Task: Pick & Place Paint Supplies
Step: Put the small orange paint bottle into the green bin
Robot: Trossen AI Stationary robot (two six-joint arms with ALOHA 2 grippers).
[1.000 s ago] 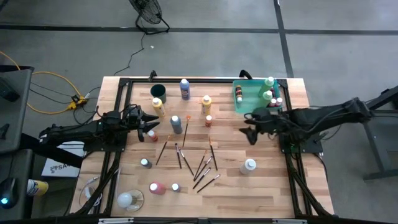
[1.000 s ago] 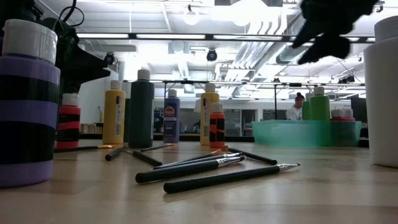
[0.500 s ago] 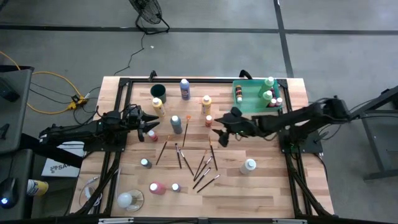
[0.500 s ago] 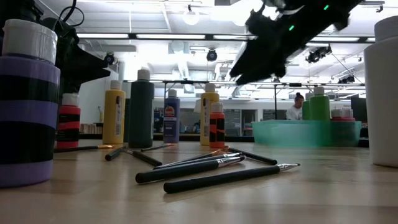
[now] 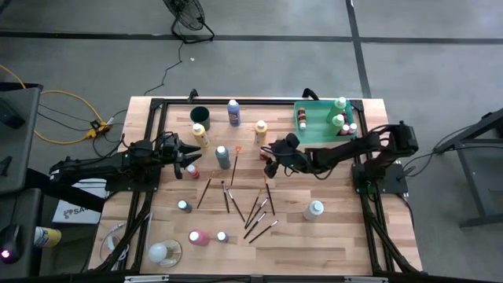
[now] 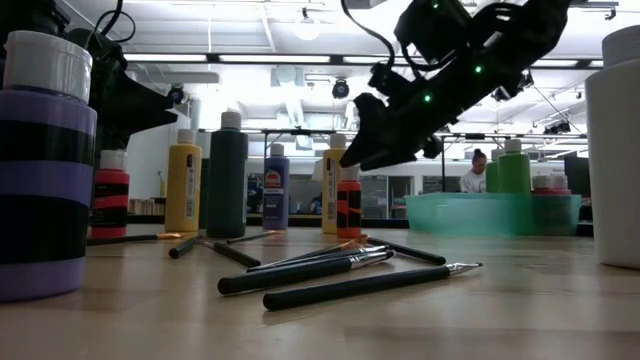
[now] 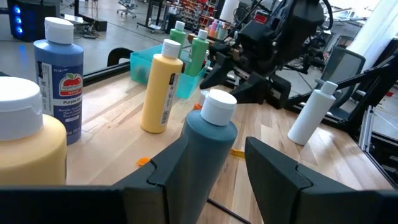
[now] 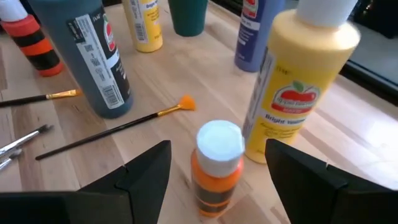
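Note:
A small orange bottle with a white cap point(image 8: 219, 163) stands upright on the wooden table point(image 5: 330, 244), just near a tall yellow bottle point(image 8: 305, 81). My right gripper point(image 5: 270, 163) hangs open over it, slanting down from the table's right; its fingers point(image 8: 146, 174) stand on either side of the bottle without touching. In the low view the gripper point(image 6: 365, 150) is just above the cap. My left gripper point(image 5: 189, 157) waits open at the left, level, facing a dark teal bottle point(image 7: 208, 155). Several dark-handled brushes point(image 5: 251, 208) lie flat at mid-table.
A translucent green tray point(image 5: 314, 130) at the far right holds a few bottles. A dark cup point(image 5: 200, 115), a blue bottle point(image 5: 233, 112) and another yellow one point(image 5: 200, 134) stand at the far side. A white bottle point(image 5: 315, 209) and a pink one point(image 5: 198, 237) are nearer.
My right gripper has swung from beside the green tray toward the table's left and down, tipping its fingers downward and rolling a little, until it hangs over the small orange bottle. Its fingers have stayed apart. No bottle or brush has moved.

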